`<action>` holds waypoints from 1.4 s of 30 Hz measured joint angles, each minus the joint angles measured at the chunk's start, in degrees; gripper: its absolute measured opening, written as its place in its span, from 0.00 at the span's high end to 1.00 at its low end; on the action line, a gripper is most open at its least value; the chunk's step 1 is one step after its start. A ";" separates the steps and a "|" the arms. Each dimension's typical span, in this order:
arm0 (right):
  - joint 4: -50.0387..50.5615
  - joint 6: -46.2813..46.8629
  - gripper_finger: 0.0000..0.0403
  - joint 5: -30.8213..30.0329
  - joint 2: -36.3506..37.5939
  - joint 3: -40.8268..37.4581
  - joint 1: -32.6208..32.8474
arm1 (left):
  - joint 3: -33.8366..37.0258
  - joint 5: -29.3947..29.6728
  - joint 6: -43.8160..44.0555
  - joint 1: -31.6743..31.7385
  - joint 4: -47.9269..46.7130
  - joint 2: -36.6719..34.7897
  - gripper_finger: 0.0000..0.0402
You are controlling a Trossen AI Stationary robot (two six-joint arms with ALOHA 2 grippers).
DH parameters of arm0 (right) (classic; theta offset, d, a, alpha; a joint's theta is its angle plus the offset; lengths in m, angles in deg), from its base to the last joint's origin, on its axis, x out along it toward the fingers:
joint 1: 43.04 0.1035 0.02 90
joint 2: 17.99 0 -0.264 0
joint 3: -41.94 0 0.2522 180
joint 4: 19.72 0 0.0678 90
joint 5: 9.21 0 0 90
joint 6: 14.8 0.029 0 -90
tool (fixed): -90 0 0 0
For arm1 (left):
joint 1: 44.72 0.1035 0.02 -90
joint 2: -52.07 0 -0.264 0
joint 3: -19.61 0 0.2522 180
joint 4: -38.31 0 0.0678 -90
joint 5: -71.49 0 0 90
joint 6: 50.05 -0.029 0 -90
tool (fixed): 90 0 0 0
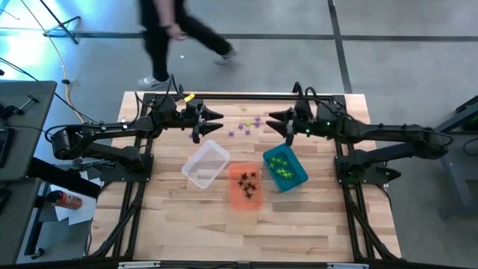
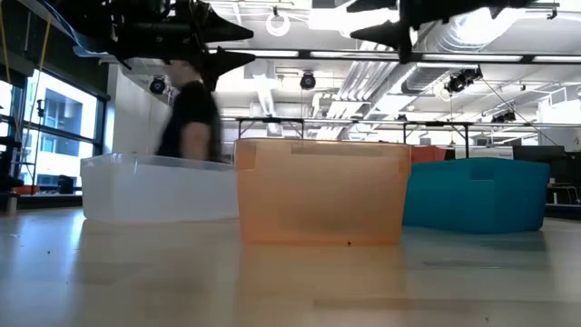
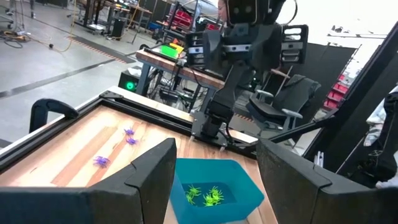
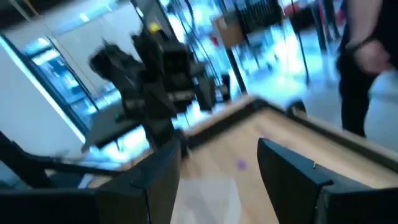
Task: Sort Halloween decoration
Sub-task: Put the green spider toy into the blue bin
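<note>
The wooden tabletop (image 1: pixel 172 224) carries three bins side by side: an orange bin (image 1: pixel 244 185) in the middle, a clear bin (image 1: pixel 205 164) touching one side, a teal bin (image 1: pixel 284 168) the other. Beyond the orange bin, loose purple trinkets (image 1: pixel 248 127) lie scattered on the wood.

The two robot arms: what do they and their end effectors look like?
Both the left arm and the right arm are dark, jointed and slim, with black cables along them. Each end effector, left and right, has two dark, pointed fingers. A small green light glows near the right wrist.
</note>
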State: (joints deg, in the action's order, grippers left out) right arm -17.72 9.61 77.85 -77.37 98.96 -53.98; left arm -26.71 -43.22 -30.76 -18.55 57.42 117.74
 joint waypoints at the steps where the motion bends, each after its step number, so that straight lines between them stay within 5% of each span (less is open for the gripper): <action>1: -4.57 -1.00 0.48 -0.02 -0.64 -1.70 0.01 | 0.00 0.00 0.01 -0.04 0.00 0.00 0.48; 12: -9.93 -1.05 0.48 0.11 -4.77 -2.01 0.02 | -0.26 3.64 2.88 -1.42 -0.87 0.00 0.48; 16: -9.14 -3.14 0.48 -0.03 -4.74 -1.20 0.04 | -7.42 12.09 3.57 -3.38 -18.38 2.03 0.48; 20: -8.46 -3.96 0.48 -0.93 -4.65 -0.78 -0.22 | -18.75 18.74 4.59 -3.42 -37.51 10.85 0.48; 27: -7.70 -3.17 0.48 -1.27 -4.67 -0.81 -2.47 | -35.92 16.69 13.15 -0.04 -51.87 31.25 0.48; 34: -7.30 -1.32 0.48 -1.27 -4.65 -0.81 -4.53 | -45.43 16.75 15.08 0.11 -55.47 45.76 0.48; 42: -6.79 0.43 0.48 -1.27 -4.66 -0.80 -5.21 | -51.34 20.46 15.05 -0.76 -52.25 54.50 0.48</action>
State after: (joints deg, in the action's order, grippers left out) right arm -24.52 10.05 76.58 -82.03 98.16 -59.19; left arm -78.05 -22.76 -15.70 -19.30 5.16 172.24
